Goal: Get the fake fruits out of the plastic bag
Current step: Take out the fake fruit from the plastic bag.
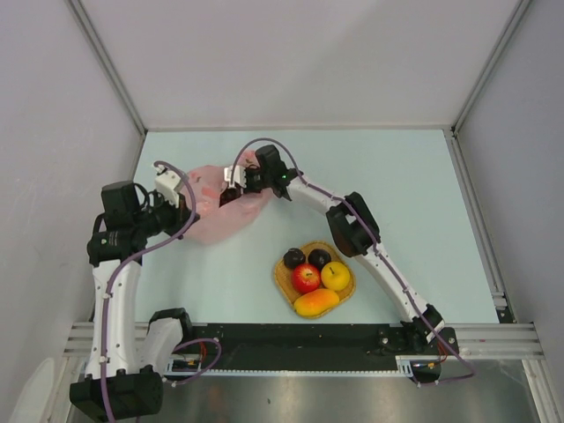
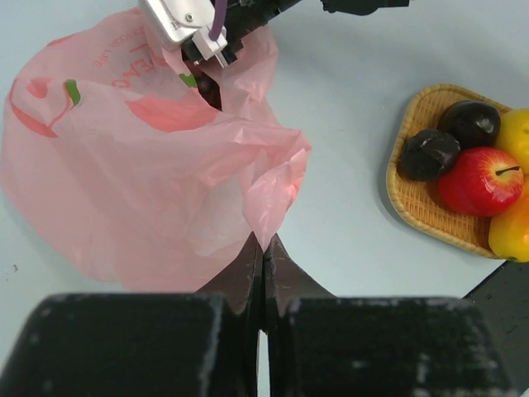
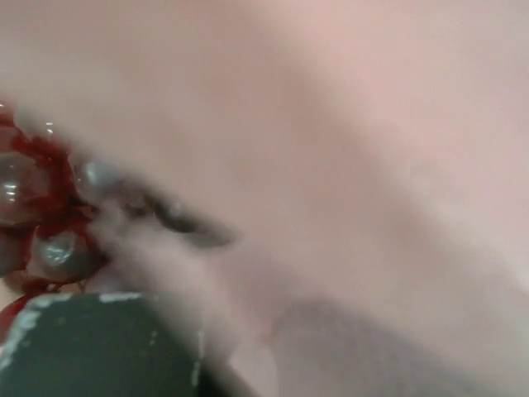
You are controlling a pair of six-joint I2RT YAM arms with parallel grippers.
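The left hand (image 2: pixel 263 251) is closed tight on a fold at the rim of the thin, crinkly, translucent pink plastic bag (image 2: pixel 124 174), holding the mouth up off the pale blue counter (image 1: pixel 397 203). The right hand (image 1: pixel 230 189) reaches into the far side of the opening. Its wrist view is blurred and filled with pink film, so I cannot tell whether its fingers are parted or closed.

Most of the job looks done. The woven tan square tray (image 2: pixel 409 207), well apart from the bag, already holds five pieces:
- a glossy red apple (image 2: pixel 482 180)
- two dark plums (image 2: pixel 428 154) (image 2: pixel 469 122)
- a yellow round fruit (image 2: pixel 517 132)
- an orange-yellow mango (image 1: pixel 316 302)

What remains, as far as I can judge, is the dark purple-red grape bunch (image 3: pixel 33 223). It lies inside the bag at the left of the right wrist view, just beside that hand's dark finger. Whether it is already gripped is unclear. No other fruit shows through the plastic, though the folds could hide one.
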